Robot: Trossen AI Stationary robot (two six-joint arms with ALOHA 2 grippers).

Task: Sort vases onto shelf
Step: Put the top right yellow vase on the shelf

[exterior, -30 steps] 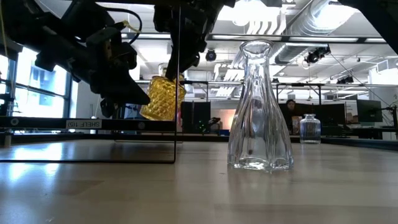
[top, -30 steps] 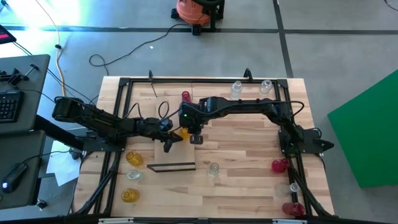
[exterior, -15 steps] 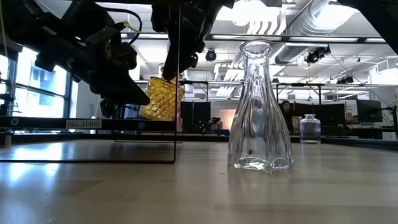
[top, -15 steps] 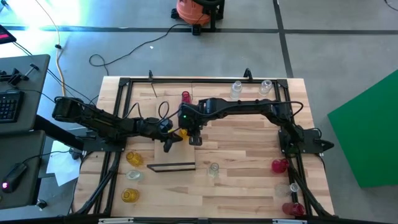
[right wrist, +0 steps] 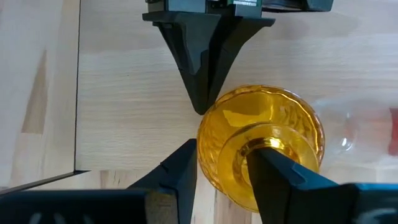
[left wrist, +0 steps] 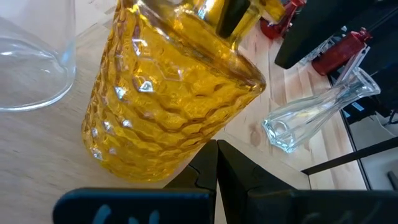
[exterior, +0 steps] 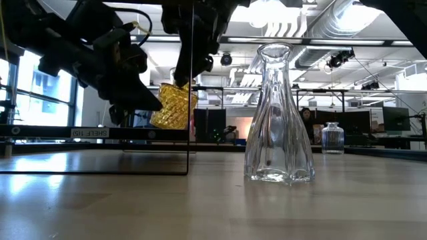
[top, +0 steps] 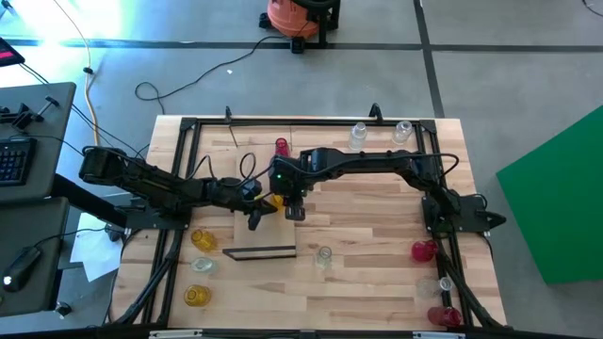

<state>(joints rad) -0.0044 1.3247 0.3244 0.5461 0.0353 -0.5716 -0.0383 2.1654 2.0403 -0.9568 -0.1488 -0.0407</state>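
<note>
An amber-yellow vase (right wrist: 261, 146) is held up over the light-wood shelf (top: 268, 235) near the table's middle. It leans a little in the low view (exterior: 173, 105). My left gripper (right wrist: 199, 106) reaches in from the table's left, shut, its tip at the vase's body. My right gripper (right wrist: 221, 168) hangs over the vase, open. One of its fingers (right wrist: 270, 165) is in the vase's mouth, and the other (right wrist: 180, 165) is outside, apart from the neck. A clear vase (right wrist: 348, 134) stands on the shelf beside the amber one. My left gripper's shut fingertips (left wrist: 217, 158) meet the lower side of the amber vase's body (left wrist: 155, 134). They come slanting down from the table's left. The vase's base is off the shelf. My right gripper has one finger inside the vase's mouth (left wrist: 233, 18), reaching in from above. I cannot tell whether it touches the glass.
Other vases stand around the table: yellow and clear ones at the near left (top: 203, 239), a tall clear one (exterior: 278, 113) near the middle front, a red one (top: 282, 146) at the back of the shelf, clear ones at the far right (top: 358, 135) and red ones at the near right (top: 423, 250).
</note>
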